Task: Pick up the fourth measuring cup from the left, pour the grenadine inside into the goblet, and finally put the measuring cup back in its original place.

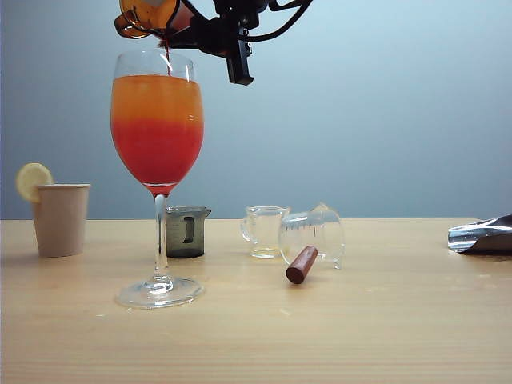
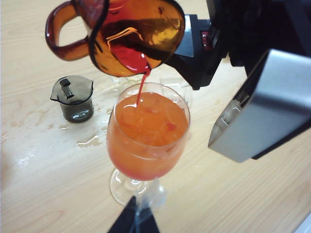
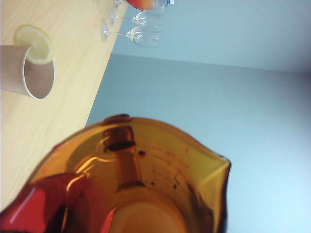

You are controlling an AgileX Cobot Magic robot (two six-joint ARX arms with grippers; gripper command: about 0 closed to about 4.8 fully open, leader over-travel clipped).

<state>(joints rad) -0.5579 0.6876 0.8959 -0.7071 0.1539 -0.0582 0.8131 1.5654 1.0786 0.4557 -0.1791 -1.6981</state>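
Above the goblet (image 1: 158, 160), my right jaws (image 2: 187, 41) grip the fourth measuring cup (image 2: 131, 36), tipped, grenadine (image 2: 141, 85) streaming in. Risk: level near rim, overflow onto tabletop (image 1: 360, 320). Left jaws closed, empty.

The amber measuring cup (image 2: 133, 36) hangs tipped over the goblet (image 2: 148, 131), gripped from the side by the black right gripper (image 2: 192, 48). A thin stream of red grenadine (image 2: 141, 87) runs from its lip into the orange drink. A smoky grey cup (image 2: 73, 97) stands upright nearby on the wet wooden table (image 2: 39, 184).
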